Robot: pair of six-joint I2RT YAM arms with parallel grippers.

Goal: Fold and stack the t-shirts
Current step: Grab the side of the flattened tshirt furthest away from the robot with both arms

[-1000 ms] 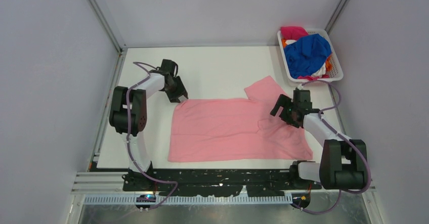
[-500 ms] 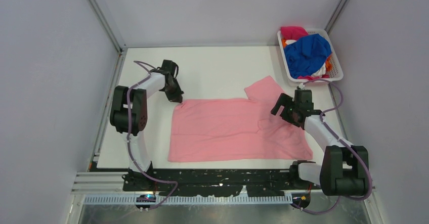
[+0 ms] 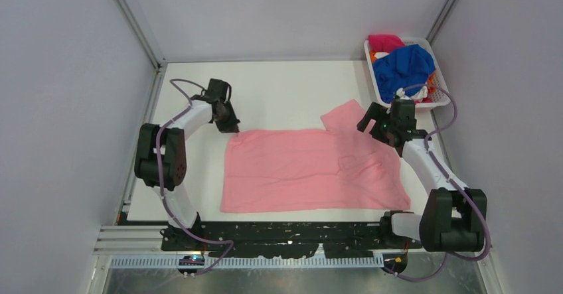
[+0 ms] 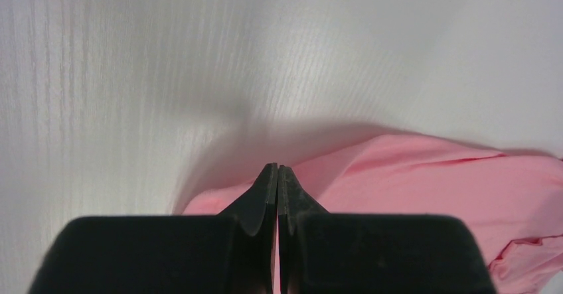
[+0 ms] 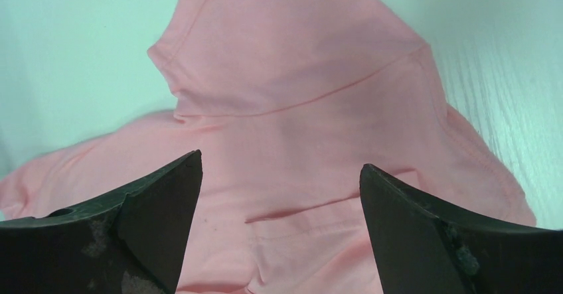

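A light pink t-shirt (image 3: 305,168) lies spread flat across the table, one sleeve (image 3: 345,116) pointing toward the back. My left gripper (image 3: 229,125) sits at the shirt's far left corner, shut, with a sliver of pink cloth (image 4: 431,181) pinched between its fingers (image 4: 277,168). Over the shirt's right side, just below the sleeve, my right gripper (image 3: 374,127) hovers open; pink fabric (image 5: 299,75) shows between its spread fingers (image 5: 279,161), which hold nothing. Blue (image 3: 402,68), magenta (image 3: 385,42), orange (image 3: 433,81) and white (image 3: 418,95) t-shirts are bundled in the basket.
The white mesh basket (image 3: 443,100) stands at the back right corner, close behind my right gripper. Grey walls and a metal frame enclose the white table (image 3: 285,88) on three sides.
My left gripper has closed on the shirt's far left corner. My right arm has stretched toward the back, carrying its open gripper up beside the sleeve.
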